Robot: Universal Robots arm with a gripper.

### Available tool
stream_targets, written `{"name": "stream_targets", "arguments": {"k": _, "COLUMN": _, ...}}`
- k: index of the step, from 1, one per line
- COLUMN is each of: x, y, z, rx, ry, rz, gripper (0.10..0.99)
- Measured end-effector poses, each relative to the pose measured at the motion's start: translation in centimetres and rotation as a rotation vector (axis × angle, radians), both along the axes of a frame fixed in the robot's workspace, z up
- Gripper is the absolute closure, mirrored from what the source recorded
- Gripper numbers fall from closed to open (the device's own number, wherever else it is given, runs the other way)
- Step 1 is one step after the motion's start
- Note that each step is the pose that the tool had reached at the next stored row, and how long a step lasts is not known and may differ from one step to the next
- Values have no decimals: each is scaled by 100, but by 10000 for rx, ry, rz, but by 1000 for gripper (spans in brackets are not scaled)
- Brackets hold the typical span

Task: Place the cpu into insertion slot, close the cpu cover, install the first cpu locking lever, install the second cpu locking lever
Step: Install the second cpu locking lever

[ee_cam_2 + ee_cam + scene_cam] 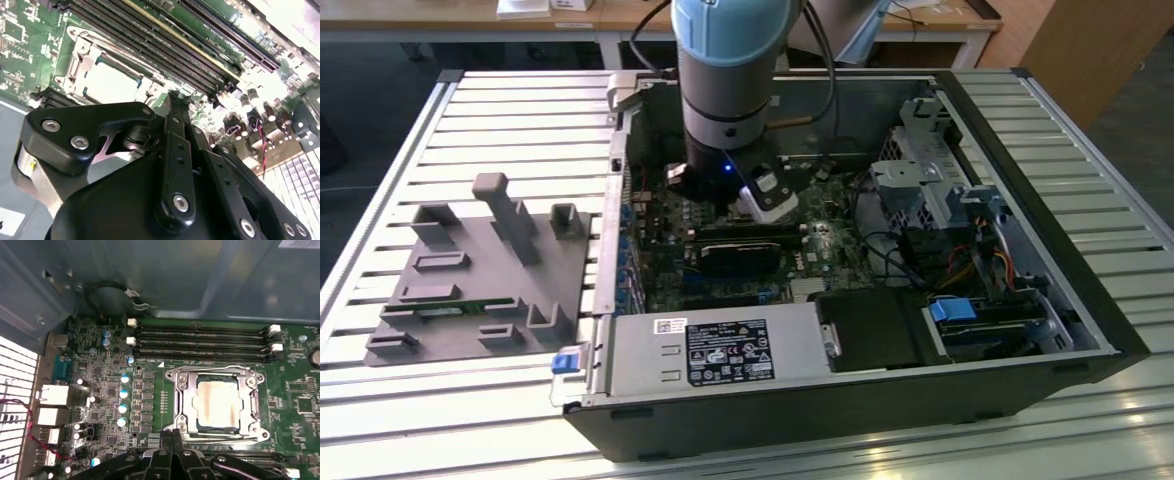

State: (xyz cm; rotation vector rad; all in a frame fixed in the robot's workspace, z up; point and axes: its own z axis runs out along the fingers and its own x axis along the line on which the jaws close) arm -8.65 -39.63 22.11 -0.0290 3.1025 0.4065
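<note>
The black gripper (172,437) hangs with fingers pressed together, holding nothing, just beside the silvery hinged cpu cover (216,405); that cover lies closed over the pale silvery-tan square cpu (216,403), seated in the black-rimmed insertion slot (200,426).

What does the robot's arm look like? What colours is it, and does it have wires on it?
The arm is a fat round tube, light blue on top and silver-grey below, ending in a black wrist with a tiny blue light. Black cables loop beside it. The gripper is glossy black, built from flat linked bars joined by shiny silver screws.
</note>
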Motion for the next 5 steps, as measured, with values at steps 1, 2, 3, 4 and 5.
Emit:
{"name": "stream_targets", "arguments": {"k": 1, "x": 0, "y": 0, "z": 19, "rx": -1, "ry": 1, "rz": 0, "gripper": 980}}
{"name": "stream_targets", "arguments": {"k": 2, "x": 0, "y": 0, "z": 32, "rx": -1, "ry": 1, "rz": 1, "gripper": 980}}
{"name": "stream_targets", "arguments": {"k": 3, "x": 0, "y": 0, "z": 36, "rx": 0, "ry": 0, "rz": 1, "gripper": 980}}
{"name": "stream_targets", "arguments": {"k": 4, "x": 0, "y": 0, "z": 36, "rx": 2, "ry": -1, "rz": 1, "gripper": 980}}
{"name": "stream_targets", "arguments": {"k": 5, "x": 0, "y": 0, "z": 36, "rx": 3, "ry": -1, "rz": 1, "gripper": 980}}
